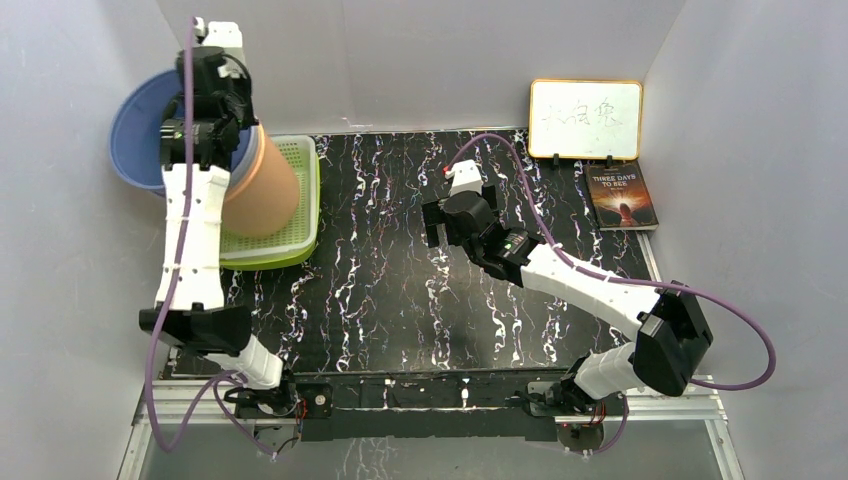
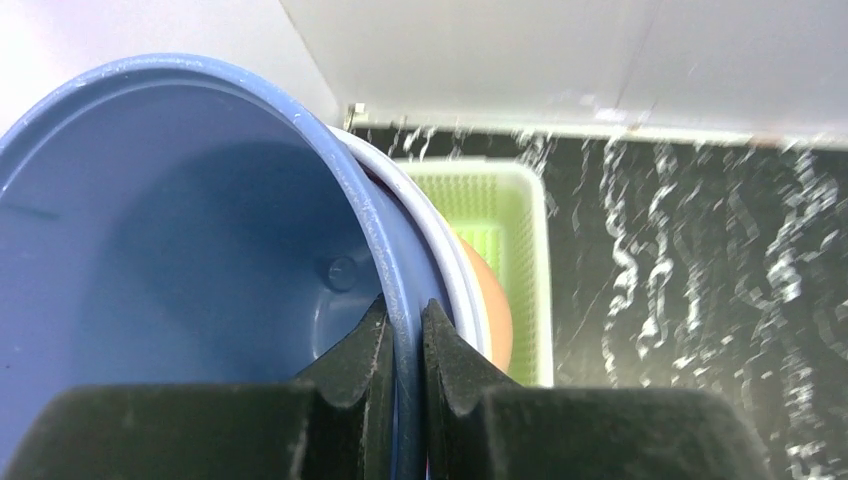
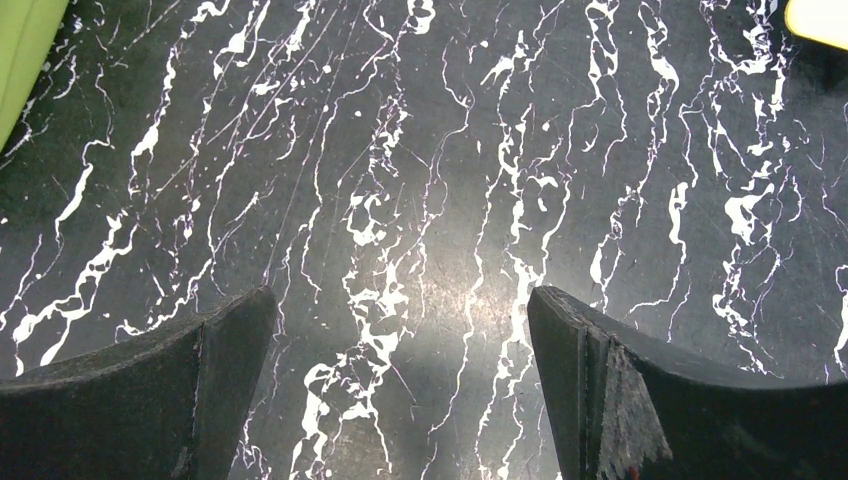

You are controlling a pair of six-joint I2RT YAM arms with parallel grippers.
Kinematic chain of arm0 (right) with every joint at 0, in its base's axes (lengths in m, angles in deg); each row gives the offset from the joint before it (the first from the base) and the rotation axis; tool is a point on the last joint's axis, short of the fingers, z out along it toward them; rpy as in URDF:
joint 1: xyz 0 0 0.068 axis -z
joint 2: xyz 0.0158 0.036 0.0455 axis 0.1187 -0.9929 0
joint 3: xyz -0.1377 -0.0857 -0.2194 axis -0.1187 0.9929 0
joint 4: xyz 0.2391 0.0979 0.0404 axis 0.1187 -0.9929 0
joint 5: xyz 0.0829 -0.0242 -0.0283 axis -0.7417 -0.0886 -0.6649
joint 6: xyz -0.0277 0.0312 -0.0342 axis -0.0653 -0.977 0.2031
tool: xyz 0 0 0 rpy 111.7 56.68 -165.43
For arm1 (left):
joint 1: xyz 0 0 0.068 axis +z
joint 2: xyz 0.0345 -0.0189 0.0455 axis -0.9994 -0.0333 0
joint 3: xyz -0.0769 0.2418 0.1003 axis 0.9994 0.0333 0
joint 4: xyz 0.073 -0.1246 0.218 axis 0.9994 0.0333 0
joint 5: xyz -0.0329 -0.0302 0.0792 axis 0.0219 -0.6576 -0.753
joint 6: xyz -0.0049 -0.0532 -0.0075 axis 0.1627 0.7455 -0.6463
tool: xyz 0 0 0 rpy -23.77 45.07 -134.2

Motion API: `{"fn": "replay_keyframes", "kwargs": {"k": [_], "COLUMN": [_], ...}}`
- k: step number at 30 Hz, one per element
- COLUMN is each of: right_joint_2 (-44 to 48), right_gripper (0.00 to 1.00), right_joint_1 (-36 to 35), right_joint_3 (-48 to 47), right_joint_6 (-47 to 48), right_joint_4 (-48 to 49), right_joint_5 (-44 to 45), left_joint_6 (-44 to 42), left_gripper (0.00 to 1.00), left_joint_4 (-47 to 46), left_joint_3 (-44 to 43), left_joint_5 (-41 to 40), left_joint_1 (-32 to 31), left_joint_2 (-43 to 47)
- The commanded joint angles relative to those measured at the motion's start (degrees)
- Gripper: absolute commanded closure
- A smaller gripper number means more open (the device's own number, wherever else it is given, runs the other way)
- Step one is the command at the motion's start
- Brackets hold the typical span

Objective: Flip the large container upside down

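The large container (image 1: 135, 130) is a blue tub, lifted off the table at the far left and still roughly upright, so its hollow inside (image 2: 170, 250) faces the left wrist camera. My left gripper (image 1: 205, 125) (image 2: 405, 310) is shut on its rim, one finger inside and one outside. An orange container (image 1: 262, 185) (image 2: 492, 305) with a white rim lies right against the blue tub, over the green tray. My right gripper (image 1: 445, 205) (image 3: 400, 300) hangs open over the bare black marble tabletop mid-table, holding nothing.
A green perforated tray (image 1: 300, 235) (image 2: 535, 250) sits at the back left under the containers. A small whiteboard (image 1: 585, 120) and a book (image 1: 622, 197) stand at the back right. White walls close in on the left, back and right.
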Motion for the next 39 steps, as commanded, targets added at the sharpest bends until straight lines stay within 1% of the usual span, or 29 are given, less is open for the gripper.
{"fn": "replay_keyframes", "kwargs": {"k": [1,3,7,11,13,14,15,17,19,21,24,27,30,33,36,38,39], "right_joint_2": [0.6,0.9,1.1,1.0,0.9,0.8,0.7,0.3,0.0,-0.5,-1.1,-0.9,0.1,1.0,0.1,-1.0,-1.5], "right_gripper": [0.02,0.02,0.02,0.02,0.02,0.02,0.02,0.02,0.02,0.02,0.02,0.02,0.02,0.02,0.02,0.02,0.02], "right_joint_1": [0.2,0.2,0.3,0.4,0.4,0.4,0.4,0.4,0.5,0.5,0.5,0.6,1.0,1.4,1.6,1.6,1.6], "right_joint_3": [0.3,0.5,0.7,0.9,0.7,0.6,0.6,0.0,-0.4,-0.8,-1.7,-1.7,-1.6,-1.6,-2.4,-3.1,-3.0], "right_joint_6": [-0.5,-0.4,-0.4,-0.4,-0.3,-0.3,-0.4,-0.4,-0.4,-0.5,-0.7,-1.1,-2.9,-5.2,-5.9,-6.2,-6.5], "right_joint_4": [2.6,2.5,2.6,2.8,3.0,3.3,3.6,3.8,4.1,4.8,4.7,6.6,11.0,15.4,17.1,16.6,16.5], "right_joint_5": [0.7,1.0,0.6,-0.7,-1.2,-1.5,-1.8,-2.7,-3.7,-4.6,-5.8,-7.1,-10.6,-14.2,-16.0,-16.6,-17.0], "left_joint_6": [-8.6,-9.9,-11.1,-11.9,-13.0,-14.5,-16.2,-18.2,-21.5,-25.4,-28.0,-29.1,-27.7,-27.7,-33.5,-37.8,-38.6], "left_gripper": [1.00,1.00,1.00,1.00,1.00,1.00,1.00,1.00,1.00,1.00,1.00,1.00,1.00,1.00,1.00,1.00,1.00], "left_joint_4": [-3.2,-3.4,-3.4,-5.8,-8.8,-12.1,-14.4,-12.7,-17.4,-22.1,-22.0,-23.6,-20.5,-19.9,-24.8,-28.7,-29.2], "left_joint_3": [0.9,1.0,-0.8,-0.6,0.8,4.3,5.8,3.7,6.3,7.8,5.4,6.1,3.7,-1.0,-2.9,-2.1,-1.4], "left_joint_5": [-10.3,-13.7,-17.5,-21.6,-24.0,-24.6,-25.9,-31.7,-33.9,-35.9,-38.5,-38.6,-39.3,-40.6,-43.9,-45.5,-45.6], "left_joint_1": [-3.7,-5.8,-10.3,-14.7,-17.4,-18.1,-18.3,-21.2,-23.9,-24.8,-25.7,-25.9,-26.1,-28.3,-31.4,-32.4,-32.5], "left_joint_2": [-1.8,-2.5,-3.2,-1.1,1.2,2.5,3.1,2.0,3.5,4.1,2.5,2.4,0.9,0.5,0.4,0.7,1.1]}}
